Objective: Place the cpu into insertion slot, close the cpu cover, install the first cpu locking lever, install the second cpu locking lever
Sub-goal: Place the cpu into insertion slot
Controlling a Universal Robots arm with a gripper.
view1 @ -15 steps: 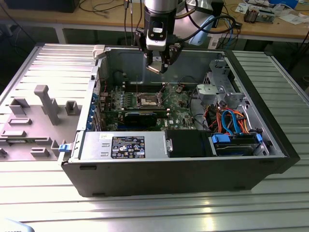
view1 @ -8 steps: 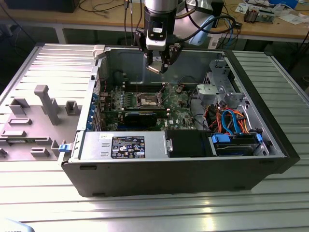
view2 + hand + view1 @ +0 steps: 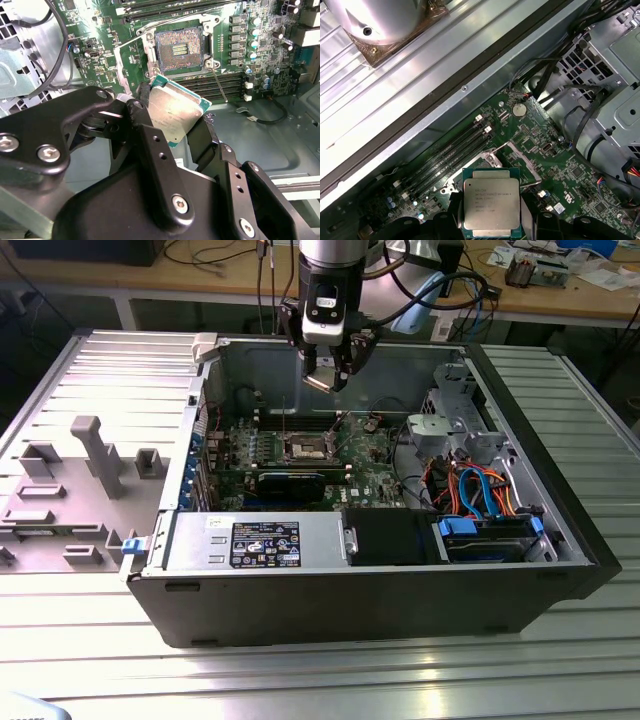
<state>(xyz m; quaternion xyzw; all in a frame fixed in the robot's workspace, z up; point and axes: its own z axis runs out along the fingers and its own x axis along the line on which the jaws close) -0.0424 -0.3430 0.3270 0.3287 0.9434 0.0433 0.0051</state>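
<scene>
We see the tool [image 3: 175, 122] gripping the cpu [image 3: 176, 109] by 2 opposite edges. It is a flat square chip with a matte silvery-tan top and green rim, held above the green board [image 3: 107, 22]. Below it, the square insertion slot [image 3: 179, 48] shows its dark centre uncovered. The thin metal cpu cover [image 3: 131, 62] stands open beside the slot.

Quick tally from us: one cpu [image 3: 491, 207], one insertion slot [image 3: 179, 48] and one cpu cover [image 3: 120, 67], plus one gripper [image 3: 330, 370] with two fingers [image 3: 145, 132]. We also count one computer case [image 3: 350, 600], one long black card [image 3: 290, 482] inside it and one coin cell [image 3: 520, 109] on the board. Memory slots [image 3: 447, 150] in the first wrist view look like four to us, but we can't swear to it.
</scene>
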